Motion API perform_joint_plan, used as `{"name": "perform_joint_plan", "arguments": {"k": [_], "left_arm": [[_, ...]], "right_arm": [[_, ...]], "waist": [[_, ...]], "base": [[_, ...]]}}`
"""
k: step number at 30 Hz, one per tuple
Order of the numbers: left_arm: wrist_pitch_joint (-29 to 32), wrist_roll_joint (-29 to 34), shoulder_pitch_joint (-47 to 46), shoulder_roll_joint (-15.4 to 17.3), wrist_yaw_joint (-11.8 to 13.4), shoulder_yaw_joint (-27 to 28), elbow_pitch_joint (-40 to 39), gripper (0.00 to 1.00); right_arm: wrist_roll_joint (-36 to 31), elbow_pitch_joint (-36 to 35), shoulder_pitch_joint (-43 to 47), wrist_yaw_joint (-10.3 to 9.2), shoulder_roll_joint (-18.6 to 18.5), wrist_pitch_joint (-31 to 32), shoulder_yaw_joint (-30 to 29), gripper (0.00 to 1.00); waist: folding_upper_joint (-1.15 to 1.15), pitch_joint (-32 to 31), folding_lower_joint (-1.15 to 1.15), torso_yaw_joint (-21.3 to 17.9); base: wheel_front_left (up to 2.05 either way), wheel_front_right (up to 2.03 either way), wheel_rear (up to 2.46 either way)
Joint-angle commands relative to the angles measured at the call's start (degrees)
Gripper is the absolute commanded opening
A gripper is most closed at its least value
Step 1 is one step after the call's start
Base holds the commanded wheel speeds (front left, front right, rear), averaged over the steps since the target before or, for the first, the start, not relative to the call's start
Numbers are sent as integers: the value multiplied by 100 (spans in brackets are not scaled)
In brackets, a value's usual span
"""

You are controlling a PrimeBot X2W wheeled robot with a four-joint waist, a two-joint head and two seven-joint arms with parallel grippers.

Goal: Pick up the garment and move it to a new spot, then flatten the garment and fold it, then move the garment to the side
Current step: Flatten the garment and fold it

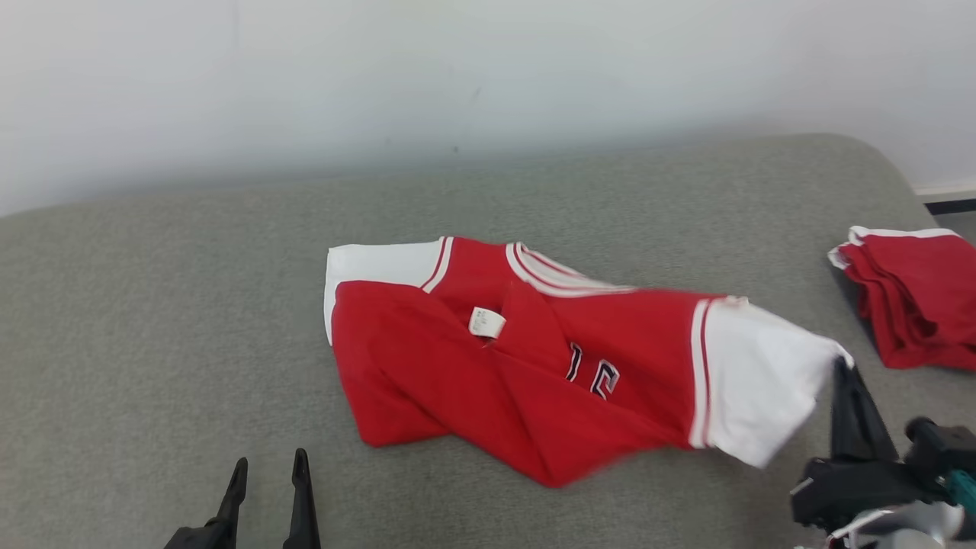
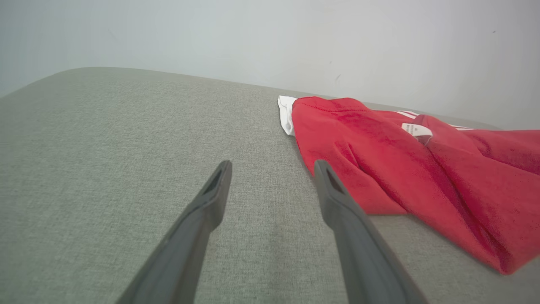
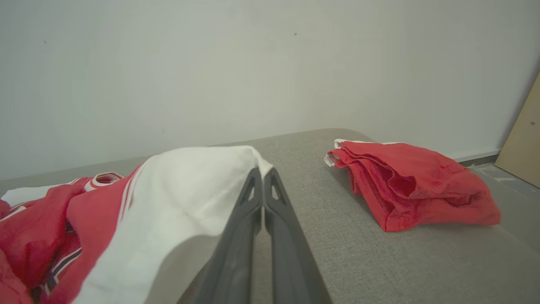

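Jaws of our left gripper [image 1: 271,457] stand wide apart with nothing between them, low over the bare grey cushion [image 1: 137,320]. The garment [image 1: 473,366] lies crumpled ahead of these jaws and to their right, near but not touching; its closest part is a folded red edge. Its body is doubled over itself, a white label [image 1: 486,322] shows on top, and part of the black lettering is visible. Further right, our right gripper [image 1: 841,367] has its jaws pressed together on the outer corner of the white sleeve [image 1: 755,374], and the cloth is raised off the cushion at that corner. To the right of these jaws, well apart, a second red garment [image 1: 915,297] sits folded.

We judge the garment to be light, soft and limp. It will sag and drag and keep no shape, and a thin pinch at one corner may slip, or may only stretch the sleeve. For moving it we think a second hold is better, at the other white sleeve, ahead of the left jaws, so that it hangs between two points and opens flat.
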Motion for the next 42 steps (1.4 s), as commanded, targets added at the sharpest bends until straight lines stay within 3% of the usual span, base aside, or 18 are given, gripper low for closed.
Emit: {"name": "perform_joint_plan", "arguments": {"k": [1, 3, 4, 10, 18, 30, 35, 42], "left_arm": [[-18, 4, 46, 0, 24, 0, 21, 100], [-18, 3, 41, -2, 17, -13, 38, 100], [-18, 3, 34, -1, 15, -5, 43, 100], [-18, 76, 48, -2, -13, 42, 62, 100], [-18, 112, -117, -2, -17, -4, 100, 100], [-18, 118, -650, -1, 37, -162, 70, 100], [-18, 23, -775, 1, 58, -355, 41, 100], [-18, -65, -863, 1, 147, -589, -60, 100]], "right_arm": [[-29, 44, 56, -17, -9, 1, -62, 0], [-217, 140, 79, -17, -120, 1, -309, 73], [-278, 154, 82, -17, -107, 1, -440, 100], [-533, 75, 48, -17, 52, 3, -678, 100], [-431, 17, -105, -17, 244, 3, -190, 100], [-206, 0, -448, -17, 245, 2, 457, 100], [-64, 162, -1086, -17, -20, 3, 1262, 100], [116, 884, -2551, -17, -714, 236, 2747, 100]], "waist": [[0, -125, 1, -204], [0, -116, 1, -229], [0, -110, 1, -237], [0, -44, 1, -247], [0, 130, 1, -261], [0, 687, 1, -217], [0, 892, 1, 28], [0, 1153, 1, 650]], "base": [[0, 0, 0], [0, 0, 0], [0, 0, 0], [0, 0, 0], [0, 0, 0], [0, 0, 0], [0, 0, 0], [0, 0, 0]]}}
